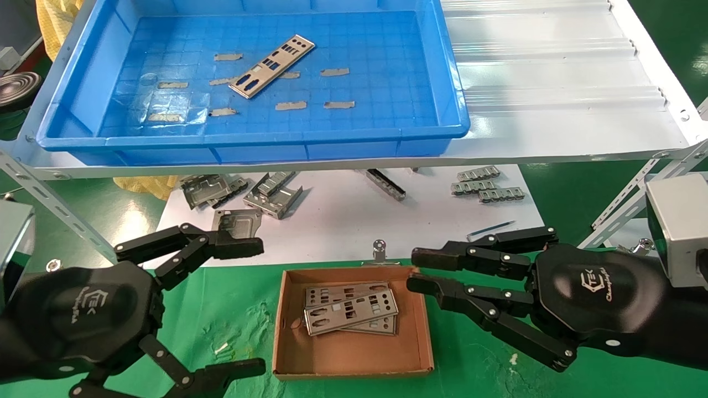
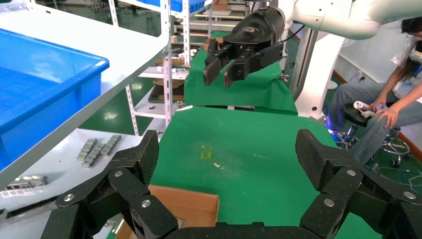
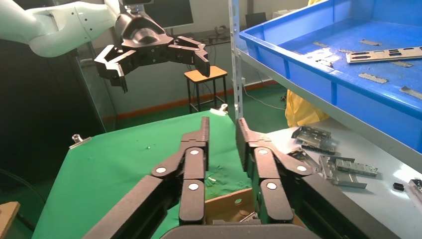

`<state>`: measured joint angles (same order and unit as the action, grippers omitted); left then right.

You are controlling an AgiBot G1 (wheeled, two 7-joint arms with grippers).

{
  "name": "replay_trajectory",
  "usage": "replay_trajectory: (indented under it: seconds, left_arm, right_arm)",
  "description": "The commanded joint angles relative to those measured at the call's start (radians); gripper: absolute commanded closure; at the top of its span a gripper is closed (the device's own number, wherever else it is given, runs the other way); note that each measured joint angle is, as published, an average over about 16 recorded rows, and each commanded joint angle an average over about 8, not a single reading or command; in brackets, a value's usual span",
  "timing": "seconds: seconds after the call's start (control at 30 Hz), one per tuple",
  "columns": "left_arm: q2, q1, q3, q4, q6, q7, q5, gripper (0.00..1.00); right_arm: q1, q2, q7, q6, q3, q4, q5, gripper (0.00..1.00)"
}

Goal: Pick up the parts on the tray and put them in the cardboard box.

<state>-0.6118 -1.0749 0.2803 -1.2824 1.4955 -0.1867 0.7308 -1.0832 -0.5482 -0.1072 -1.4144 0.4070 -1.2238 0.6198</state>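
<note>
One silver part (image 1: 271,66) (image 3: 385,54) lies at an angle on the floor of the blue tray (image 1: 453,99) (image 3: 318,59) (image 2: 45,89), up on the shelf. The cardboard box (image 1: 354,362) (image 2: 189,206) (image 3: 231,201) sits on the green cloth and holds a small stack of parts (image 1: 348,310). My right gripper (image 1: 416,271) (image 3: 222,129) hovers at the box's far right corner, open by a narrow gap and empty. My left gripper (image 1: 249,307) (image 2: 231,154) hangs left of the box, wide open and empty.
Grey tape strips (image 1: 337,72) are stuck inside the tray. Bent grey brackets (image 1: 271,193) (image 1: 487,185) lie on the white sheet under the corrugated shelf (image 1: 553,83). A metal clip (image 1: 379,249) stands behind the box. A seated person (image 2: 393,99) is off to one side.
</note>
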Motion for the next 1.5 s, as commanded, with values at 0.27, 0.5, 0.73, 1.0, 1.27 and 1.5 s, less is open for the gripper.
replay_trajectory:
  seconds: [0.27, 0.5, 0.73, 1.0, 1.27, 1.5]
  left_arm:
    - [0.0, 0.0, 0.0, 0.0, 0.0, 0.0, 0.0, 0.0]
    - [0.0, 0.0, 0.0, 0.0, 0.0, 0.0, 0.0, 0.0]
    - [-0.024, -0.088, 0.012, 0.027, -0.019, -0.012, 0.044, 0.0]
    - [-0.183, -0.455, 0.106, 0.278, -0.099, -0.052, 0.275, 0.0]
    - [-0.395, -0.802, 0.23, 0.723, -0.271, -0.027, 0.56, 0.0]
    - [-0.531, -0.919, 0.284, 0.995, -0.409, -0.023, 0.672, 0.0]
  right_arm:
    - [0.0, 0.0, 0.0, 0.0, 0.0, 0.0, 0.0, 1.0]
    - [0.0, 0.0, 0.0, 0.0, 0.0, 0.0, 0.0, 1.0]
    - [0.0, 0.0, 0.0, 0.0, 0.0, 0.0, 0.0, 1.0]
    - [0.0, 0.0, 0.0, 0.0, 0.0, 0.0, 0.0, 1.0]
    - [0.0, 0.0, 0.0, 0.0, 0.0, 0.0, 0.0, 1.0]
    - [0.0, 0.0, 0.0, 0.0, 0.0, 0.0, 0.0, 0.59]
